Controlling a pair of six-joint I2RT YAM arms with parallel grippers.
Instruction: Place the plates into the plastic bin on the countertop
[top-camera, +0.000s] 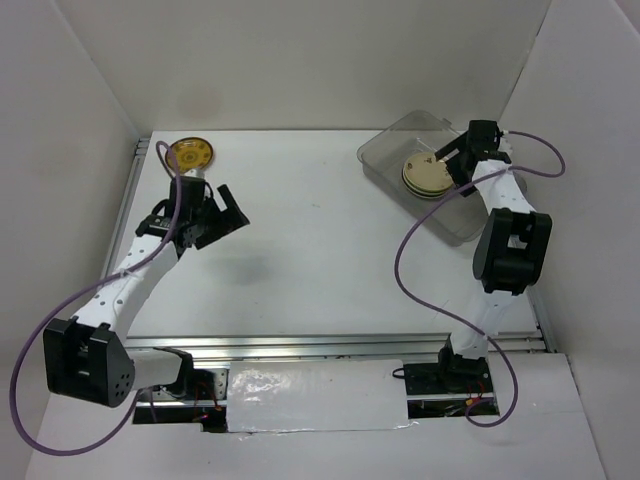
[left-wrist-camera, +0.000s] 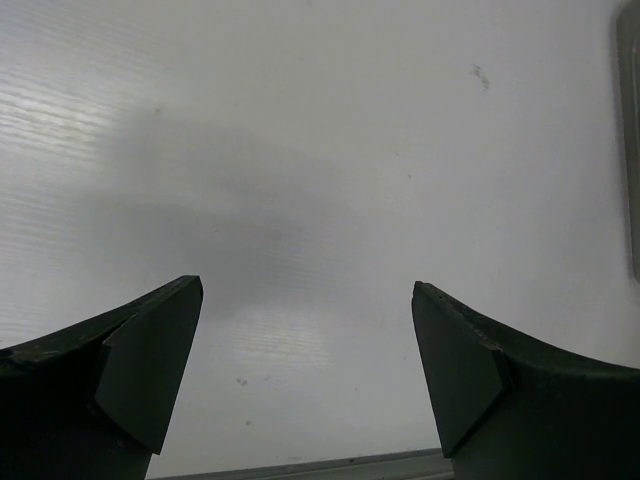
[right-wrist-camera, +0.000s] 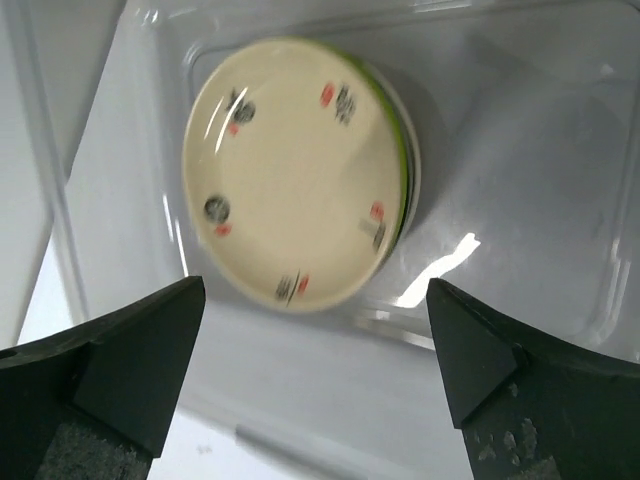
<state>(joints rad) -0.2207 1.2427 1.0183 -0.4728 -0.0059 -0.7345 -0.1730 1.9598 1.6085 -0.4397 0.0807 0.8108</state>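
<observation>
The clear plastic bin (top-camera: 390, 152) stands at the back right of the white countertop (top-camera: 320, 250). A stack of plates (top-camera: 426, 175) lies in it, topped by a cream plate (right-wrist-camera: 290, 170) with small dark and red marks; a lime green rim (right-wrist-camera: 400, 160) shows beneath. My right gripper (top-camera: 450, 153) hovers over the bin beside the stack, open and empty (right-wrist-camera: 315, 330). A mustard patterned plate (top-camera: 190, 153) lies at the back left corner. My left gripper (top-camera: 222, 215) is open and empty (left-wrist-camera: 305, 330) over bare countertop, just in front of that plate.
White walls enclose the countertop on three sides. A metal rail (top-camera: 135, 190) runs along the left edge and another along the front (top-camera: 330, 345). The bin's rim (left-wrist-camera: 630, 150) shows at the right edge of the left wrist view.
</observation>
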